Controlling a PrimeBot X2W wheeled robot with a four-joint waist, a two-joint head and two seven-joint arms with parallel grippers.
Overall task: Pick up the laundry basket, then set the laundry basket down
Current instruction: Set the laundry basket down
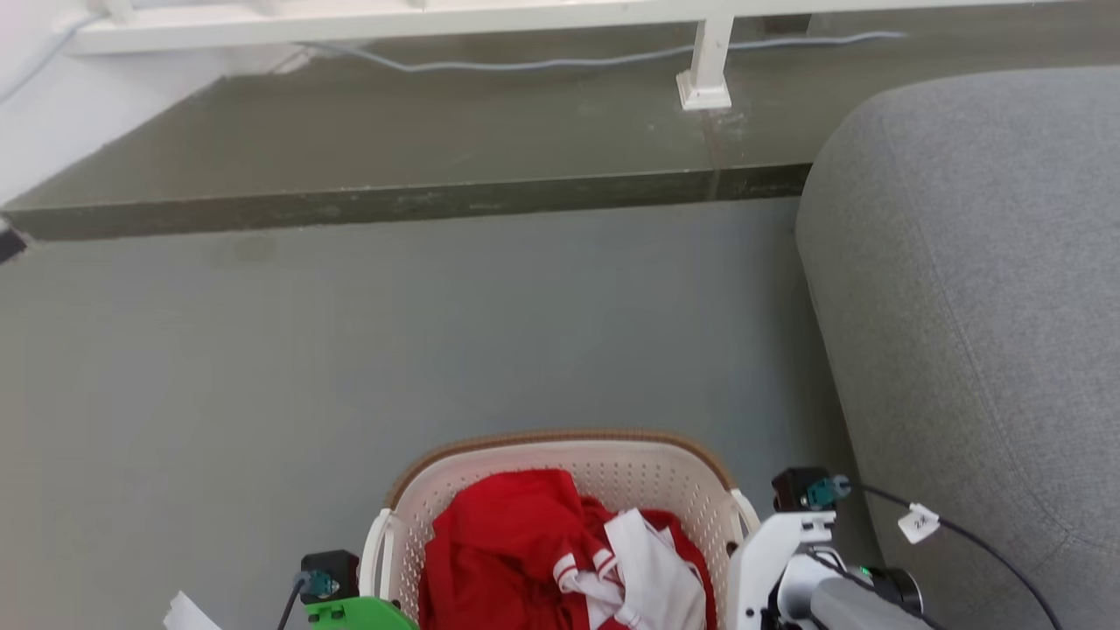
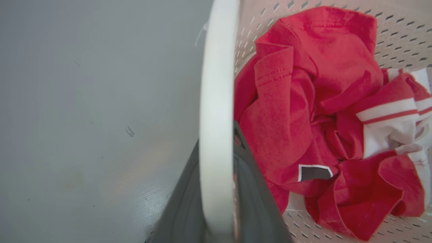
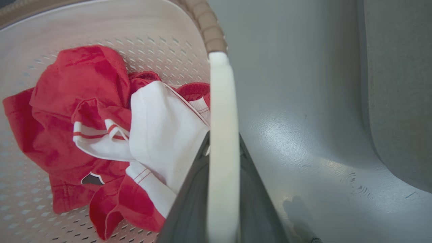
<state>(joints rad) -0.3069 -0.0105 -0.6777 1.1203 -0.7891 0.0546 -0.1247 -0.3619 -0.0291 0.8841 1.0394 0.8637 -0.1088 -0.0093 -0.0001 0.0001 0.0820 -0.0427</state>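
Observation:
The laundry basket [image 1: 612, 468] sits at the bottom centre of the head view, cream with perforated walls and a brown rim band [image 3: 206, 31]. Inside lie a crumpled red garment [image 1: 507, 542] and a white one with red stripes [image 1: 652, 569]. My left gripper [image 2: 217, 143] is shut on the basket's left loop handle [image 2: 216, 101], one dark finger on each side of it. My right gripper [image 3: 223, 143] is likewise shut on the right loop handle [image 3: 221, 101]. Whether the basket's base touches the floor cannot be told.
A grey sofa [image 1: 962, 306] stands close on the right of the basket. Ahead lies grey floor [image 1: 437, 332], ending at a dark raised step [image 1: 394, 208] with a white railing post [image 1: 704, 79] and a cable [image 1: 569, 63].

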